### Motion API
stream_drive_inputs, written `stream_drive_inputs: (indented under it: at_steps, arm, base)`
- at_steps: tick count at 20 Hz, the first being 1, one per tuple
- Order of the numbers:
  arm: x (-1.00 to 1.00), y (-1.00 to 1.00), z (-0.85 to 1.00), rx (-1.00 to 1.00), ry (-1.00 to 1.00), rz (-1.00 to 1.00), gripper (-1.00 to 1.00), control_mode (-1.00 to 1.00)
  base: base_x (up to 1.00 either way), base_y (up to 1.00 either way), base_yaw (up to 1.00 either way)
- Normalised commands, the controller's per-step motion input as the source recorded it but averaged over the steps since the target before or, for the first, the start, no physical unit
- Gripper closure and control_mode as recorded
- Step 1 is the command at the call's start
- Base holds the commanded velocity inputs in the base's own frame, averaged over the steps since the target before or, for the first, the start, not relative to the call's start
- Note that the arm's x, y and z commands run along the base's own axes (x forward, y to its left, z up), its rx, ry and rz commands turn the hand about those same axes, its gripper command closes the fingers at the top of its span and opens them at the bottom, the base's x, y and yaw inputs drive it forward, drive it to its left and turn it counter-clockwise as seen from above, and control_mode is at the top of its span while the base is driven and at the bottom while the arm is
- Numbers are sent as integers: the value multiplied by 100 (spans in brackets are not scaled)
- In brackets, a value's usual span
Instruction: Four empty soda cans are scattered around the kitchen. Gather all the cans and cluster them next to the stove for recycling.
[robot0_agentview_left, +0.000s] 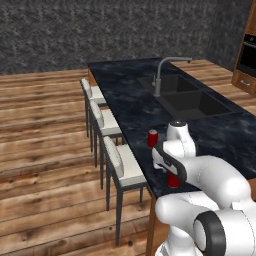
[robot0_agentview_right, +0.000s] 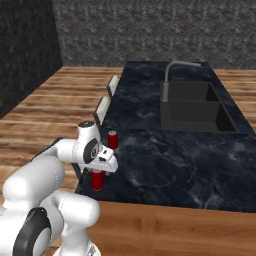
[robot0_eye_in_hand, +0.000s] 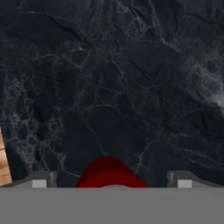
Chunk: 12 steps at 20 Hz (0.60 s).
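Pincer (robot0_eye_in_hand: 112, 181) spread wide, fingertips on either side of the near soda can (robot0_agentview_right: 97, 180) at the near left edge of the dark surface (robot0_agentview_right: 170, 155); second can (robot0_agentview_right: 113, 139) stands farther back.

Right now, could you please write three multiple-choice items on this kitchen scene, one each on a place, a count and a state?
1. Where is the gripper?
A. above a red can
B. inside the sink
C. beside a stool

2. How many red cans stand on the counter?
A. one
B. two
C. four

3. How do the jaws stand?
A. shut on a can
B. open
C. shut on nothing

Key: 1 A, the can sits between the fingertips in the hand view; 2 B, the base views show two; 3 B, the fingertips stand apart.
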Motion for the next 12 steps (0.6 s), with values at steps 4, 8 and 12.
stream_drive_inputs:
  at_steps: [4, 8, 12]
  arm:
    - [-34, 0, -19, 0, 1, 0, 100, -100]
    - [-19, 0, -6, 0, 0, 0, 100, -100]
    - [0, 0, 0, 0, 0, 0, 100, -100]
  base:
    - [0, 0, 0]
    - [0, 0, 0]
    - [0, 0, 0]
